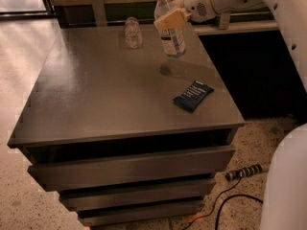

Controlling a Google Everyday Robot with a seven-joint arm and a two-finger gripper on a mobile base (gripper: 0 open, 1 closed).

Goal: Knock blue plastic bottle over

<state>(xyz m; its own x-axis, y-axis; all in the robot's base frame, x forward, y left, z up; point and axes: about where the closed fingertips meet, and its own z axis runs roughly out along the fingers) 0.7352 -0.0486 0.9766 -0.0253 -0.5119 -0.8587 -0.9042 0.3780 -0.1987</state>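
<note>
The blue plastic bottle (171, 35) is a clear bottle with a white cap and a white label. It is at the back right of the dark table (105, 95). It tilts with its cap to the left, and its base hangs a little above the tabletop, over its own shadow. My gripper (170, 19) reaches in from the upper right, and its tan fingers (166, 21) are closed across the bottle's upper body.
A short clear ribbed glass (133, 32) stands at the back, left of the bottle. A dark snack packet (193, 96) lies near the table's right edge. A cable and plug (244, 171) lie on the floor at the right. My white arm (288, 42) fills the right side.
</note>
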